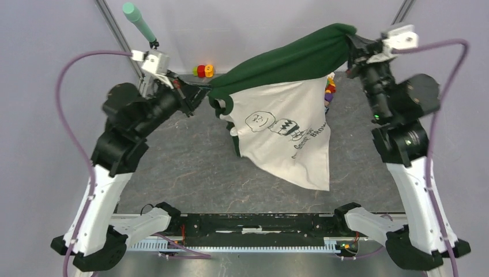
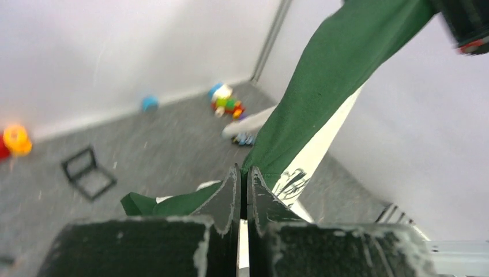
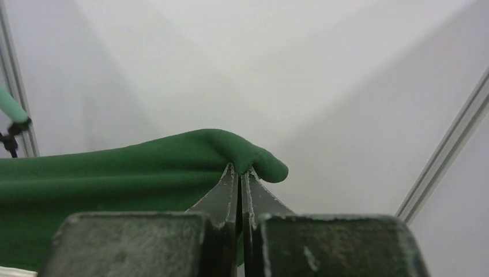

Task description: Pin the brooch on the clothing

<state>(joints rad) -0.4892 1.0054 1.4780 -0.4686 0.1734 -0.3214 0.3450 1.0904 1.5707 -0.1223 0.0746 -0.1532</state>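
The clothing (image 1: 288,124) is held stretched above the counter (image 1: 184,167), its green edge pinched by the closed left claw (image 1: 202,95) and right claw (image 1: 353,51).

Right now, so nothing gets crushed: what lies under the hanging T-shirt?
Grey table shows below the T-shirt; colourful toys peek from behind its right edge. Whatever else the cloth covers is hidden.

Soft matt cloth: the T-shirt (image 1: 282,124) is dull dark green at the sleeve between my fingers (image 2: 225,199), and cream with flat black print on the body hanging below my left gripper (image 2: 243,173). The fingers look like rough matt black plastic, scuffed pale along the edges, as do the right gripper's (image 3: 239,170). Under both claws, the table (image 1: 190,167) is mottled grey and unglossed.
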